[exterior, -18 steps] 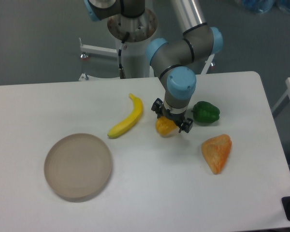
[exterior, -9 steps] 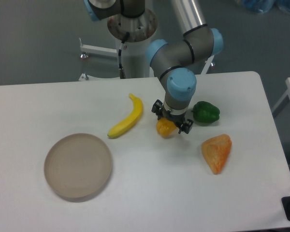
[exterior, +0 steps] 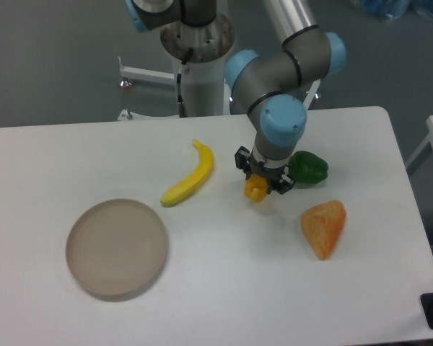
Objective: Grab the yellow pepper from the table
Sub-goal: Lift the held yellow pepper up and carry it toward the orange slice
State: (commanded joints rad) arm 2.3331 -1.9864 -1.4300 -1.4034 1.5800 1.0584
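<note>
The yellow pepper (exterior: 256, 189) is small, glossy and yellow-orange. It sits between the fingers of my gripper (exterior: 262, 184), which is shut on it. Only its lower part shows below the gripper; the rest is hidden by the wrist. It hangs over the middle right of the white table (exterior: 224, 288), clear of the tabletop. The arm comes down from the back right.
A yellow banana (exterior: 189, 175) lies left of the gripper. A green pepper (exterior: 307, 167) lies close to its right. An orange mottled wedge (exterior: 323, 227) lies at the front right. A round beige plate (exterior: 116, 248) sits at the front left.
The gripper has moved a little to the right with the yellow pepper in it, and the arm's wrist now stands higher. Less of the pepper shows than before.
</note>
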